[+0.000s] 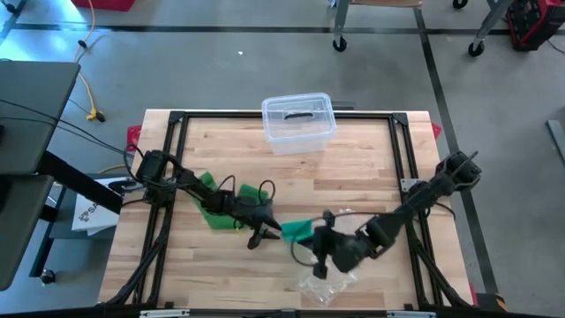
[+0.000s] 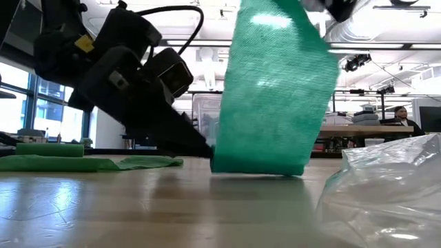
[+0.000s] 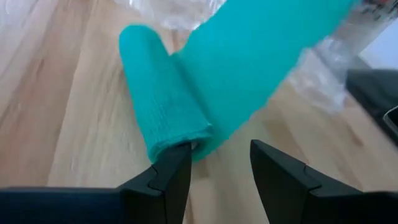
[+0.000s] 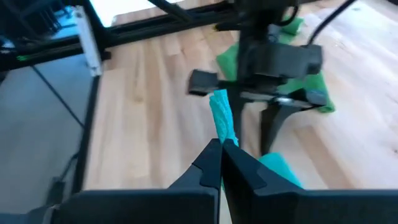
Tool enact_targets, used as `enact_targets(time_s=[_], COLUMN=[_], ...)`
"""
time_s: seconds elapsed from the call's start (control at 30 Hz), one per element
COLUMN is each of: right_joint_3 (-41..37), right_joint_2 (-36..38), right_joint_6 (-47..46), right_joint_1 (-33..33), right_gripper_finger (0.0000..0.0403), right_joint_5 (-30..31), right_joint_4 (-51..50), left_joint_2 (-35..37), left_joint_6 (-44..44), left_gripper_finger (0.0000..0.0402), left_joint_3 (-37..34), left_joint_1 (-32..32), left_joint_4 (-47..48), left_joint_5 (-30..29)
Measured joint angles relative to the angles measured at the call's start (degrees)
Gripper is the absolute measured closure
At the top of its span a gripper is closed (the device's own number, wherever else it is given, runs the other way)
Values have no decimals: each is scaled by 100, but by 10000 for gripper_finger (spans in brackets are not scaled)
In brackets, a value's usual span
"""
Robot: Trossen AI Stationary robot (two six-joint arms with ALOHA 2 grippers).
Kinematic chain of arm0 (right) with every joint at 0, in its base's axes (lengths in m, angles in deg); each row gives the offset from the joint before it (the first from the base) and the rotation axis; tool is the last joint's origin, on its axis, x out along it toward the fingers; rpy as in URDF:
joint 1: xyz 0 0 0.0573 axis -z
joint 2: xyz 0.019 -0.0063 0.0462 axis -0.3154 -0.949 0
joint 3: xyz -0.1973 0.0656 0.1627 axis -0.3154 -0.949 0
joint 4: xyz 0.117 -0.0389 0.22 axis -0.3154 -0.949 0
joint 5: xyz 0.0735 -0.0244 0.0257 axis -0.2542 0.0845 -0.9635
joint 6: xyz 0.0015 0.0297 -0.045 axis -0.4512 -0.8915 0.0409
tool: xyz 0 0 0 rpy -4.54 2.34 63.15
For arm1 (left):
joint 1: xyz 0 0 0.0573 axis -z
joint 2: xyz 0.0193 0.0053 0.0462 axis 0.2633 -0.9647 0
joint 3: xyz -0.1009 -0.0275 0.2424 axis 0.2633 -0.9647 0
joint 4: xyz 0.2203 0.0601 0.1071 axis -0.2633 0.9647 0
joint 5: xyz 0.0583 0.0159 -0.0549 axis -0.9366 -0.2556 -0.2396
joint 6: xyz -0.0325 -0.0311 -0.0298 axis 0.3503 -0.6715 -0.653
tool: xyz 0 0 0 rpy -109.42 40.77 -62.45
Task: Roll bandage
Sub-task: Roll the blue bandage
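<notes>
Your right gripper (image 4: 222, 149), at lower centre of the right wrist view, is pinched tight on the free end of the green bandage (image 4: 222, 121), which stands up as a twisted strip above the fingertips. In the high view this gripper (image 1: 320, 240) sits at lower centre-right, with the bandage (image 1: 298, 231) stretched from it toward the left gripper (image 1: 265, 231) at centre.

Your left gripper (image 3: 219, 165) stands partly apart at the bottom of the left wrist view; one fingertip (image 3: 178, 152) touches the end of the bandage roll (image 3: 163, 109), the other is clear of it. The band runs from the roll to the upper right of that frame.

In the low view the band rises from the table (image 2: 172, 207) at centre. A clear plastic wrapper (image 2: 382, 189) lies at lower right; a second green bandage (image 2: 89, 162) lies at left. In the high view a clear lidded box (image 1: 298, 119) rests at upper centre.
</notes>
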Motion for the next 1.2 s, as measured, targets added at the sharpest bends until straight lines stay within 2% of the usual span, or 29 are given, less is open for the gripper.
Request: enact_targets(time_s=[0.23,0.37,0.57,0.77,0.97,1.07,1.2], right_joint_3=[0,0,0,0,0,0,0], right_joint_2=[0,0,0,-67,-513,-695,-674], right_joint_6=[759,1290,1859,1816,1607,1441,1237], right_joint_1=[960,1523,2231,2785,2967,3041,3150], right_gripper_finger=[403,403,403,403,401,383,324], right_joint_5=[-891,-1095,-1117,-1160,-1144,-1155,-1128], right_joint_4=[-61,-170,-383,-939,-1024,-1003,-1231], left_joint_2=[0,0,0,0,0,0,11], left_joint_6=[62,68,66,65,57,-13,-337], left_gripper_finger=[242,242,243,243,243,243,243], left_joint_3=[0,0,0,0,-2,-2,11], left_joint_1=[-3,-2,0,0,0,2,48], left_joint_4=[172,175,249,279,334,456,607], left_joint_5=[-121,-121,-121,-121,-126,-127,-163])
